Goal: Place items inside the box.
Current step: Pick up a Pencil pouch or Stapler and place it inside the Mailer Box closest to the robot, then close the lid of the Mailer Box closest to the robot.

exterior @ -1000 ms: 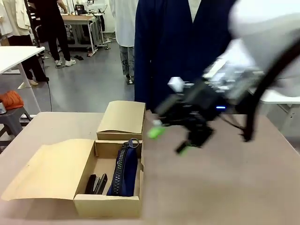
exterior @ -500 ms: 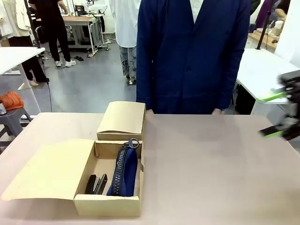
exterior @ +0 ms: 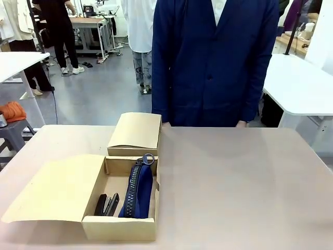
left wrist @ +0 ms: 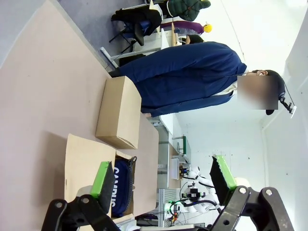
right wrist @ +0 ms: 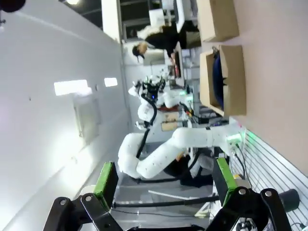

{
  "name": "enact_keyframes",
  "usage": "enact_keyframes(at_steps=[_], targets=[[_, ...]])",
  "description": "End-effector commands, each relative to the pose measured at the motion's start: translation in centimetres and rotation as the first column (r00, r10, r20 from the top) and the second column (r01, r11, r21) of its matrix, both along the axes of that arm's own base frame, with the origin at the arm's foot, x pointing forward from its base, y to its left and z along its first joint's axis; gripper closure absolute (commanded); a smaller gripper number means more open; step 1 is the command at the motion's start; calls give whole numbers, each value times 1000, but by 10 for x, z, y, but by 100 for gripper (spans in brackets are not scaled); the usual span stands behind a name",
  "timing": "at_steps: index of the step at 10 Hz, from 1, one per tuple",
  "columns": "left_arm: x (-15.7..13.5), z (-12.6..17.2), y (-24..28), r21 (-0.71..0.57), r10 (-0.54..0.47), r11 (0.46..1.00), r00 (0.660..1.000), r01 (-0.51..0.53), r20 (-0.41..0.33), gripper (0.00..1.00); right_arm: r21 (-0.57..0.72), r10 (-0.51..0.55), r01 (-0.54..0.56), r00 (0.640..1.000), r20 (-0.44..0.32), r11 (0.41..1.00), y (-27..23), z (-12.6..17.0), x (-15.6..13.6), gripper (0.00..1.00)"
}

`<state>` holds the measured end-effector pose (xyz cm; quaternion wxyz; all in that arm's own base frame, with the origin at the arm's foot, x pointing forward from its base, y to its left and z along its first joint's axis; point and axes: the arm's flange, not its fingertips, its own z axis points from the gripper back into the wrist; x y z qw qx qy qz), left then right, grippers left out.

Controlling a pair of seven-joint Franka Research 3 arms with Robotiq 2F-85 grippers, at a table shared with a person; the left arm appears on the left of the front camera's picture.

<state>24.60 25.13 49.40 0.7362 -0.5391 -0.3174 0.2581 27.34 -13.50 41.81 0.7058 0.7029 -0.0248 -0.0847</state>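
The open cardboard box (exterior: 118, 228) sits at the table's front left with its lid flap folded out to the left. Inside lie a long navy zip pencil case (exterior: 138, 190) and a black stapler (exterior: 106, 204) beside it. In the left wrist view my left gripper (left wrist: 162, 173) is open and holds nothing, off to the side of the box (left wrist: 82, 161) and the navy pencil case (left wrist: 120, 185). My right gripper (right wrist: 164, 177) is open and holds nothing, far from the box (right wrist: 233, 79), where the pencil case (right wrist: 217, 77) shows as a dark strip.
A second, closed cardboard box (exterior: 136, 133) stands right behind the open one. A person in a navy coat (exterior: 213, 62) stands at the far edge of the table. The table (exterior: 239, 187) is bare brown to the right of the boxes.
My right arm, which hung over the middle of the table a second ago, has swung away to the right and left the front view. The box and its contents have not moved.
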Motion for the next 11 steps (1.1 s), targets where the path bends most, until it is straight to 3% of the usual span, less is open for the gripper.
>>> enact_keyframes(at_steps=[1, 11], targets=[[0, 1, -1, -5, -3, 1000, 1000, 3, 28, 0, -12, 92, -92, 996, -5, 996, 30, 32, 2, 0], [0, 1, -1, -5, -3, 1000, 1000, 3, 28, 0, -12, 92, -92, 996, -5, 996, 30, 32, 2, 0]])
